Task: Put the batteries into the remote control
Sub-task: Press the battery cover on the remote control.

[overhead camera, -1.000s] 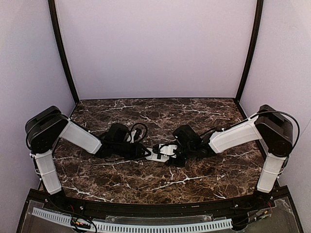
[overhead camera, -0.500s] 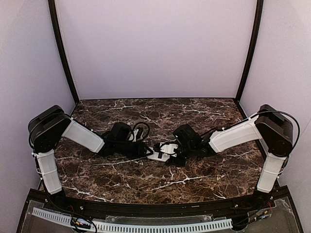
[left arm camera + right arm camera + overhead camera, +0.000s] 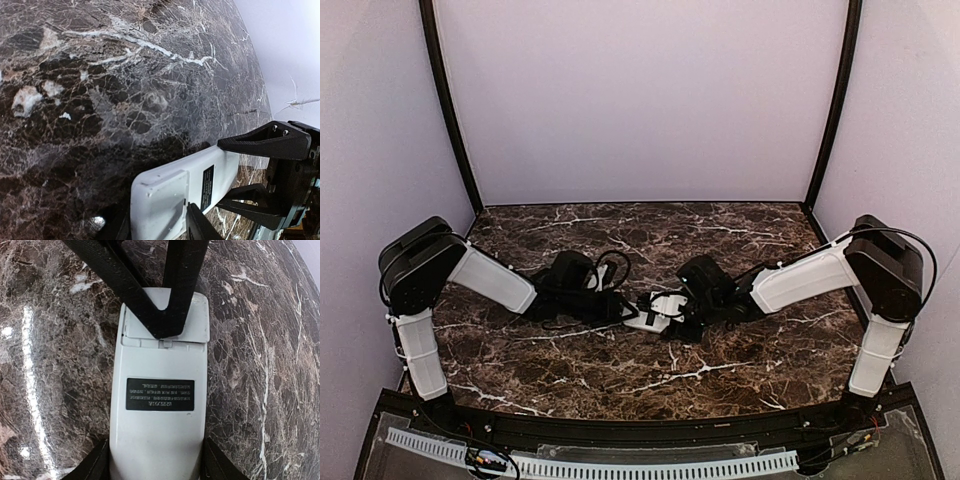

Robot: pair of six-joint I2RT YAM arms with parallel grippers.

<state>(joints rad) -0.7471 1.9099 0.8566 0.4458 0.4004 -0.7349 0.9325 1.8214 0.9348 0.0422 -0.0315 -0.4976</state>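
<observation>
White remote control (image 3: 159, 415) lies back-up on the marble table (image 3: 720, 375), mid-table between the 2 arms. Right gripper (image 3: 155, 450) pinches it across its 2 long edges, at the end away from the battery cover (image 3: 197, 320), probably to pin it flat. Left gripper (image 3: 159, 227) straddles the cover end. Its fingers are apart, but I cannot tell whether they press on the case. Cover looks shifted out of its seat. Batteries not made out anywhere. Judgement: cover work in hand, loading not begun. Room: open marble all round the remote, table edges well away. The 2 grippers crowd each other head-on.
</observation>
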